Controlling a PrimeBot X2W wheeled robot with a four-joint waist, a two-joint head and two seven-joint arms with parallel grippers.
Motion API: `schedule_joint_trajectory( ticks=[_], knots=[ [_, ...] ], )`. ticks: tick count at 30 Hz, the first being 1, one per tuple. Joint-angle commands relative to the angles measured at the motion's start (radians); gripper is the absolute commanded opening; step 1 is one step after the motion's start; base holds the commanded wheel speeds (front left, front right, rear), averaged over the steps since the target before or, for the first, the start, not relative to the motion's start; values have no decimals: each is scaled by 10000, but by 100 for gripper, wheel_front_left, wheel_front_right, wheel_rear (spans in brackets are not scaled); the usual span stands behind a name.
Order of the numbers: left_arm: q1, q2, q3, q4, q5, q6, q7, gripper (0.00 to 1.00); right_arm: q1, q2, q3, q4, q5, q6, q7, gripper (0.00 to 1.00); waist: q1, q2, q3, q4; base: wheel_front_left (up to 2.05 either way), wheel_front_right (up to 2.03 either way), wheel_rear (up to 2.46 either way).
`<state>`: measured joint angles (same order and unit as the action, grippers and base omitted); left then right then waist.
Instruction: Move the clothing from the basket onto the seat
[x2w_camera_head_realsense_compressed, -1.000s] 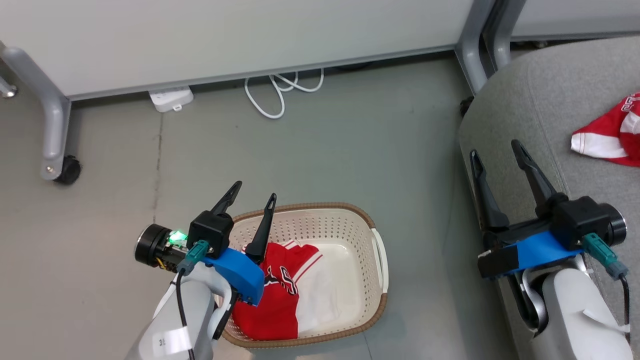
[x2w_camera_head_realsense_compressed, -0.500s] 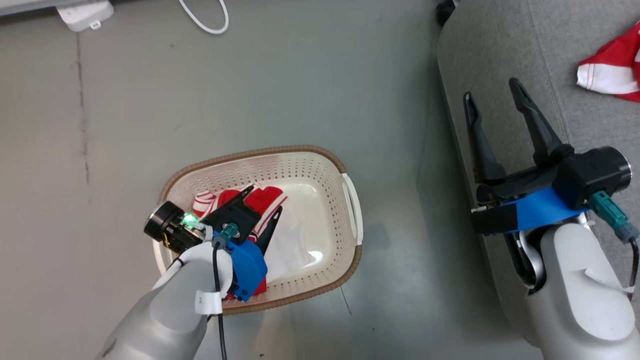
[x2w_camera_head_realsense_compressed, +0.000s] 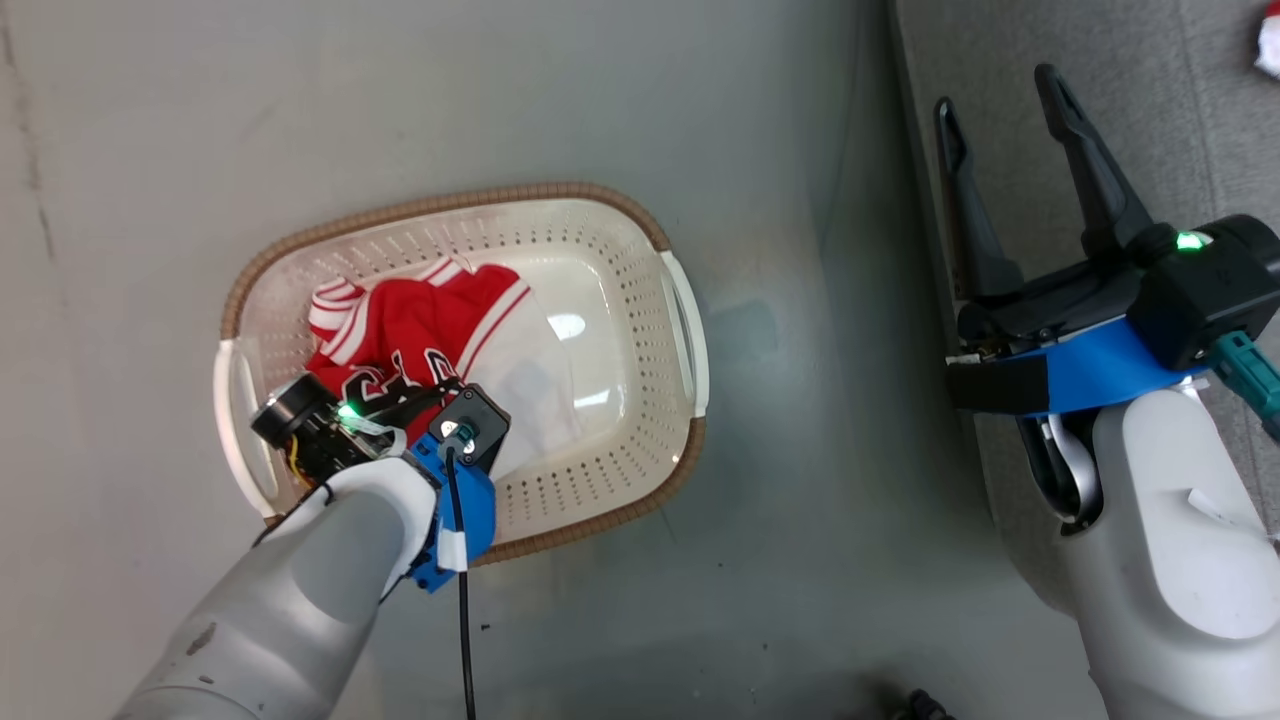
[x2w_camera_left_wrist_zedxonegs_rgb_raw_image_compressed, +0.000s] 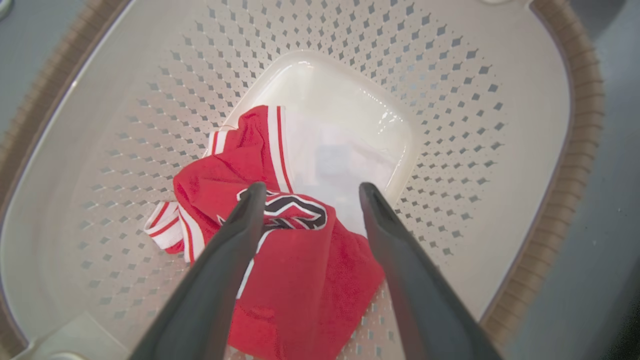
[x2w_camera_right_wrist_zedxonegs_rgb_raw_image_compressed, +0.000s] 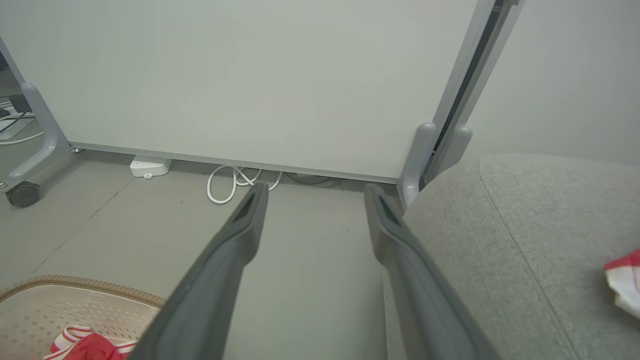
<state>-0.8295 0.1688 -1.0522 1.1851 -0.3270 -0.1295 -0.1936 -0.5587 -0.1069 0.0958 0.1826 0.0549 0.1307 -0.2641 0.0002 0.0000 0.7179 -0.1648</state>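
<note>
A red jersey (x2w_camera_head_realsense_compressed: 410, 325) with white stripes and black-and-white numerals lies crumpled in the left half of the cream basket (x2w_camera_head_realsense_compressed: 600, 230). My left gripper (x2w_camera_head_realsense_compressed: 405, 395) points down into the basket, open, its fingers straddling the numerals of the jersey (x2w_camera_left_wrist_zedxonegs_rgb_raw_image_compressed: 295, 260) just above the cloth. The basket wall (x2w_camera_left_wrist_zedxonegs_rgb_raw_image_compressed: 150, 100) surrounds it. My right gripper (x2w_camera_head_realsense_compressed: 1010, 110) hangs open and empty over the edge of the grey seat (x2w_camera_head_realsense_compressed: 1160, 110). A second red and white jersey (x2w_camera_right_wrist_zedxonegs_rgb_raw_image_compressed: 622, 282) lies on the seat (x2w_camera_right_wrist_zedxonegs_rgb_raw_image_compressed: 500, 240), and a corner of this jersey (x2w_camera_head_realsense_compressed: 1268, 45) shows at the head view's top right.
Grey floor (x2w_camera_head_realsense_compressed: 780, 500) separates the basket from the seat. In the right wrist view a white panel (x2w_camera_right_wrist_zedxonegs_rgb_raw_image_compressed: 250, 75) on castered legs (x2w_camera_right_wrist_zedxonegs_rgb_raw_image_compressed: 22, 194) stands behind, with a looped white cable (x2w_camera_right_wrist_zedxonegs_rgb_raw_image_compressed: 240, 182) and a power strip (x2w_camera_right_wrist_zedxonegs_rgb_raw_image_compressed: 149, 166) on the floor below it.
The head camera has tilted down, shifting the whole picture. My left gripper has dropped from above the basket rim down into the basket over the jersey. The right gripper stays open.
</note>
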Motion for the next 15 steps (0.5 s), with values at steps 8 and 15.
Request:
schedule_joint_trajectory(
  ticks=[8, 15],
  knots=[
    [-795, 486, -1297, 501, -453, -15, 863, 100, -544, -26, 31, -332, -16, 1, -5, 100, -2, 0, 1288, -220, 0, 0, 0],
    [-1352, 756, -1867, 632, -494, -16, 1107, 100, -734, -36, -62, -535, -17, 1, -5, 100, -2, 0, 1966, -346, 0, 0, 0]
  ],
)
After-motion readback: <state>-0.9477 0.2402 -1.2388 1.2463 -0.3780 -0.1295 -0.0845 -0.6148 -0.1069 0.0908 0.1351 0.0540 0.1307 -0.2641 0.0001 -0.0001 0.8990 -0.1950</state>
